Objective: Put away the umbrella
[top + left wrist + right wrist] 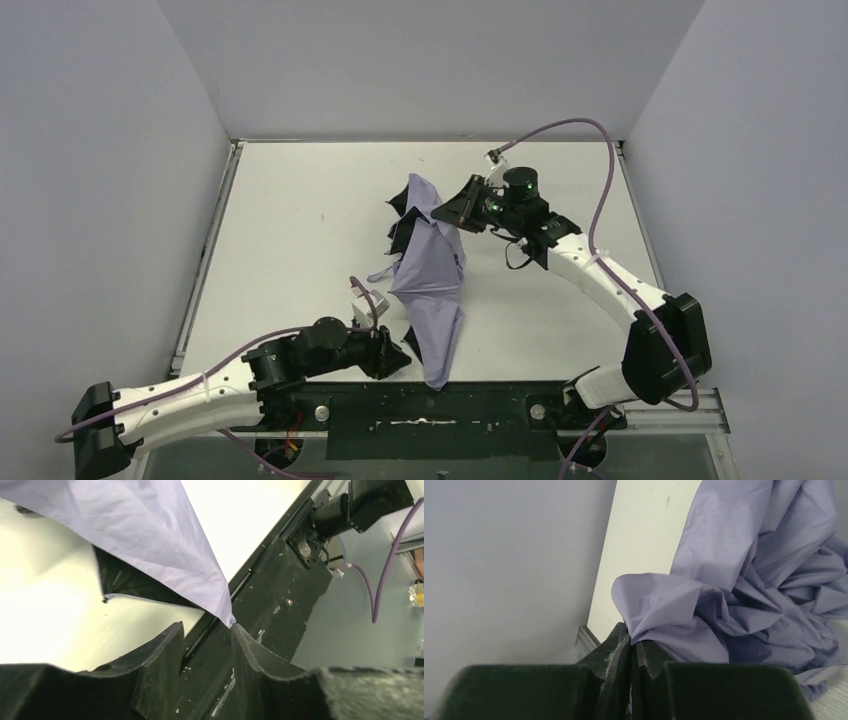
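Right gripper point(631, 642) clamped, seemingly on crumpled lavender umbrella point(749, 580)

This was a robotics lab cell: bare grey panels point(420, 60) enclosed a white desk point(290, 230) with a black mounting rail point(480, 402).

Top view: even, diffuse overhead light. The desk point(290, 250) is bright but detail holds. Soft, faint shadows lie under the arms and the umbrella point(430, 290). Sharp throughout, with a cool cast on the walls.

Left wrist: the desk is blown out to white, with a yellow tinge at left. The left end effector point(206, 627), close to the lens, is dark and soft.

Right wrist: the right end effector point(630, 640) is underexposed and out of focus. The fabric folds are mildly soft and shaded in the creases.
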### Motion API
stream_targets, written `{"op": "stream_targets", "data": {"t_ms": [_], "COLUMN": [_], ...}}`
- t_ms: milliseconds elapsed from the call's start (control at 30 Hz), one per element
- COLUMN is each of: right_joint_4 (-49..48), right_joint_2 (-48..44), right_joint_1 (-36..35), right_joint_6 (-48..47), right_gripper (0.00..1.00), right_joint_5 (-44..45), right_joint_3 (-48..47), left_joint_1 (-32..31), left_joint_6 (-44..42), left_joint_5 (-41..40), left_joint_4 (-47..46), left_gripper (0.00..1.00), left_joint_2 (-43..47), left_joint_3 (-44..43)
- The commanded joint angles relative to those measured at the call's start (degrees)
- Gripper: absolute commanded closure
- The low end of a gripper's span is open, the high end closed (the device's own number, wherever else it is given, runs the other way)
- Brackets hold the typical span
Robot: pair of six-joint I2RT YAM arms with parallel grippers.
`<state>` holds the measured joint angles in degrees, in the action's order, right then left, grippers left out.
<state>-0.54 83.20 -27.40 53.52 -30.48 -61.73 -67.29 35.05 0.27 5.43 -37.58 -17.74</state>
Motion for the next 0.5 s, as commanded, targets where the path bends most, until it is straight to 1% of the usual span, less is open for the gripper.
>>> {"op": "stream_targets", "data": {"t_ms": [0,133,200,267,333,467], "right_joint_4": [6.63,15.19,18.03,20.19,22.14,25.05], "right_joint_2": [-6.14,-11.52,-14.84,-17.42,-19.9,-23.75], "right_joint_1": [-2.44,-6.27,-8.2,-9.45,-10.05,-10.99], "right_joint_6": [-3.6,-5.3,-5.19,-4.43,-3.5,-1.65], "right_gripper": [1.0,0.99,0.99,0.98,0.98,0.97], "right_joint_5": [-3.64,-1.32,0.51,1.97,2.82,3.83], "right_joint_3": [0.8,2.42,3.63,5.2,7.03,11.76], "left_joint_1": [3.53,5.47,5.64,5.74,5.74,5.84], "left_joint_6": [2.23,2.87,3.05,3.34,3.36,3.35], "left_joint_5": [-1.74,-1.46,-1.7,-2.09,-2.18,-3.32], "left_joint_4": [-1.11,-4.42,-8.14,-9.72,-10.74,-11.0], "left_gripper": [0.67,0.78,0.86,0.91,0.95,0.98], "left_joint_2": [1.32,-3.62,-6.63,-9.59,-11.86,-15.04], "left_joint_3": [0.95,2.43,3.0,3.44,3.83,3.86]}}
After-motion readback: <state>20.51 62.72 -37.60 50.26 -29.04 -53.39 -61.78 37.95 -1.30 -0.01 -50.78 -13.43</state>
